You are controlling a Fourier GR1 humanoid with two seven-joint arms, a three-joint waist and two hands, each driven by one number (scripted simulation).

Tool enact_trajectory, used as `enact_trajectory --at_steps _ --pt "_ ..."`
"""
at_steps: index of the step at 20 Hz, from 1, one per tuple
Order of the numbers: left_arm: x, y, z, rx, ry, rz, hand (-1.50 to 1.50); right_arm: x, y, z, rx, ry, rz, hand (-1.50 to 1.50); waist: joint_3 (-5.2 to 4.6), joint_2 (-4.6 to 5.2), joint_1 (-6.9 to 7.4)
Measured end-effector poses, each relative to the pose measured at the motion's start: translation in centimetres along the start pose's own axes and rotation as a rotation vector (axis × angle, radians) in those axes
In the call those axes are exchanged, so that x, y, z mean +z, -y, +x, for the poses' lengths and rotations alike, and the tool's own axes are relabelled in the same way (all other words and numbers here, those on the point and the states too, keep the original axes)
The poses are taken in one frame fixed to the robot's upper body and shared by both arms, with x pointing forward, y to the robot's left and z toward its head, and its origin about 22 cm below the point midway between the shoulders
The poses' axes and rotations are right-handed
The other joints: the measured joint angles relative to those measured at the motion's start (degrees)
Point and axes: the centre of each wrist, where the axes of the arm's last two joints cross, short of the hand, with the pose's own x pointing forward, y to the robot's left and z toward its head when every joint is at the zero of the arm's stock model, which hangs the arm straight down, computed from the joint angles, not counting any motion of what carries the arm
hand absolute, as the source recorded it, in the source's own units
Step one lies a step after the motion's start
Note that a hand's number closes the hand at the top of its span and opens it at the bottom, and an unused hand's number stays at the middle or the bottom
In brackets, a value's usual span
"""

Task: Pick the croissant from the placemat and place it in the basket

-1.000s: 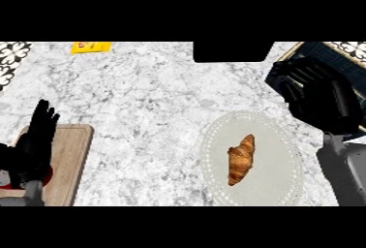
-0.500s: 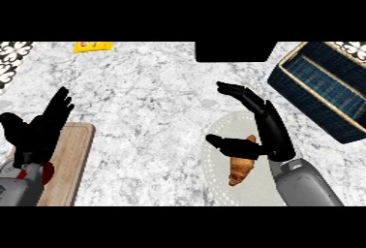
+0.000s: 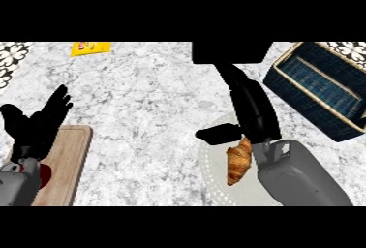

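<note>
One golden, ridged croissant (image 3: 239, 166) lies on one pale round placemat (image 3: 214, 169) on the marble-patterned worktop (image 3: 150, 97). The right robot hand (image 3: 247, 109) is above it, fingers straight and stretched away, thumb spread to the side, holding nothing. One dark blue woven basket (image 3: 322, 89), rectangular, stands well apart at the right. The left robot hand (image 3: 39, 123) rests open over one wooden board (image 3: 68, 164). One yellow tag (image 3: 91, 47) lies far back.
</note>
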Motion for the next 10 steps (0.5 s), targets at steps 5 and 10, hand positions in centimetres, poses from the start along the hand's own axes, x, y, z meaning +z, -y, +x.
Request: enact_trajectory --at_steps 5,10 --pt "0.1 -0.1 -0.2 0.001 -0.007 0.008 0.00 -1.9 4.7 1.0 0.290 -0.227 -0.010 -1.50 -0.04 -0.36 -0.56" --pt "-0.1 -0.4 -0.3 0.000 -0.002 0.003 0.00 -2.4 9.5 4.2 0.366 -0.343 0.071 -1.50 0.08 -0.10 -0.56"
